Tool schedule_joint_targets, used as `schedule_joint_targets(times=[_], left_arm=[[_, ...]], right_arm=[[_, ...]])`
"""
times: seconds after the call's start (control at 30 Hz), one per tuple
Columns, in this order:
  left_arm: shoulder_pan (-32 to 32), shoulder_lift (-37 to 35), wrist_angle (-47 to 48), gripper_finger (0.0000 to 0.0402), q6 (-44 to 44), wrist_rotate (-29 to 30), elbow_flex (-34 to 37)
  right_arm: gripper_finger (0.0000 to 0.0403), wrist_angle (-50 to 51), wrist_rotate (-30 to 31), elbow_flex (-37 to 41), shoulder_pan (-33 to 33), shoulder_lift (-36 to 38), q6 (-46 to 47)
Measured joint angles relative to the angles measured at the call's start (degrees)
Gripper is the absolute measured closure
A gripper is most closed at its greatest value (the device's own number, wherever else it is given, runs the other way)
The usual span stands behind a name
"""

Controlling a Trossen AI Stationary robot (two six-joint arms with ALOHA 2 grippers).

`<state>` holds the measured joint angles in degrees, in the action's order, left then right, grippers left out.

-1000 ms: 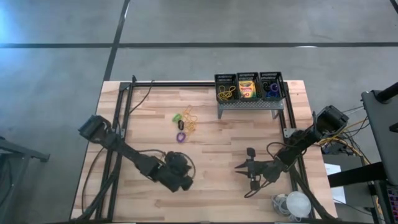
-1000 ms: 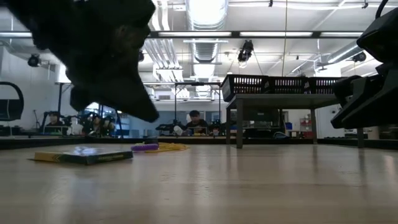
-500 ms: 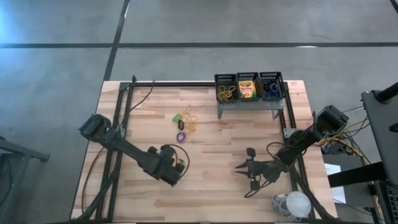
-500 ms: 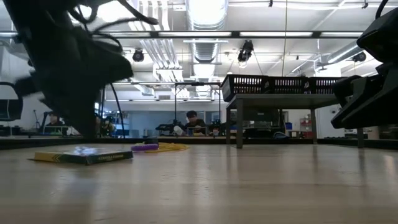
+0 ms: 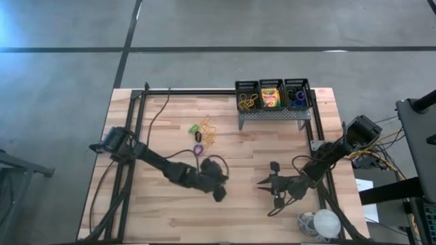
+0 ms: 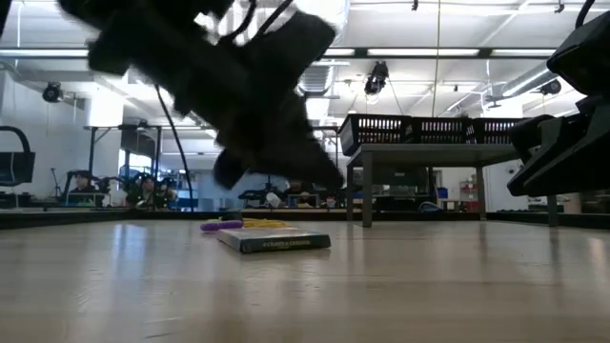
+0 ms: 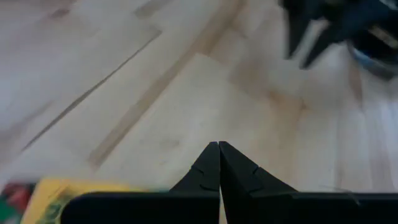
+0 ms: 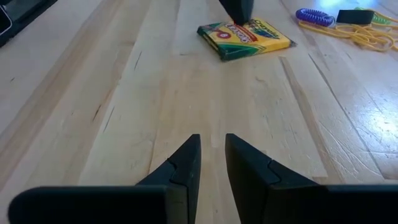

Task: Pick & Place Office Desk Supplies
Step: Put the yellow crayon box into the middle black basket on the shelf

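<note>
Left fingers: we are seeing the left gripper (image 7: pixel 219 163) with its two fingers pressed together, holding nothing, its tip right at the crayon box (image 8: pixel 245 38).
Right fingers: the right gripper (image 8: pixel 212 163) is waiting near the table's right side, fingers slightly apart and pinching nothing.
What is changing: the left arm is sweeping from the front left toward the middle, and the crayon box is sliding along the table (image 5: pixel 245 153) with it; we judge it is being pushed, not picked up.
Meaning for the task: the box is still lying flat, well apart from the bins (image 5: pixel 273 94).
Other supplies: rubber bands (image 5: pixel 208 133) and rings are lying loose mid-table.
Writing: print on the box is showing, but we cannot read it.
</note>
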<state>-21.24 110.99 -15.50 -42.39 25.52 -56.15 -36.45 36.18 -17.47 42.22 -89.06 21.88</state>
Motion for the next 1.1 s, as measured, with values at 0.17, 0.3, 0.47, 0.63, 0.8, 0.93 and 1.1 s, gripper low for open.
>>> schedule_joint_targets(times=[0.17, 0.3, 0.47, 0.63, 0.8, 0.93, 1.1], left_arm=[[-1.0, 0.6, 27.1, 0.0401, 0.3, 1.3, -13.2], [-3.0, 0.6, 55.5, 0.0401, -13.9, 6.1, -21.5], [-6.4, 0.5, 70.3, 0.0402, -29.9, 4.4, -22.2], [-8.4, 0.6, 60.1, 0.0401, -32.8, 3.0, -15.1], [-7.5, 0.6, 40.8, 0.0401, -27.4, 3.2, -6.9], [-6.6, 0.4, 35.8, 0.0401, -26.6, 4.9, -3.8], [-5.0, 0.4, 29.9, 0.0401, -19.9, 8.1, -1.3]], right_arm=[[0.0327, 0.2, 0.0, 0.0, 0.0, 0.0, 0.2], [0.0332, 0.2, 0.0, 0.0, 0.0, 0.0, 0.5], [0.033, -0.5, 0.0, 0.0, -0.4, 0.0, 3.9], [0.03, -1.2, -1.1, 0.0, -3.4, 0.0, 6.5], [0.0253, -3.7, -9.9, 0.0, -9.9, 0.0, 6.7], [0.0215, -4.1, -14.4, -1.0, -15.0, 0.0, 5.1], [0.018, -4.2, -20.2, -3.9, -20.7, -2.2, 2.6]])
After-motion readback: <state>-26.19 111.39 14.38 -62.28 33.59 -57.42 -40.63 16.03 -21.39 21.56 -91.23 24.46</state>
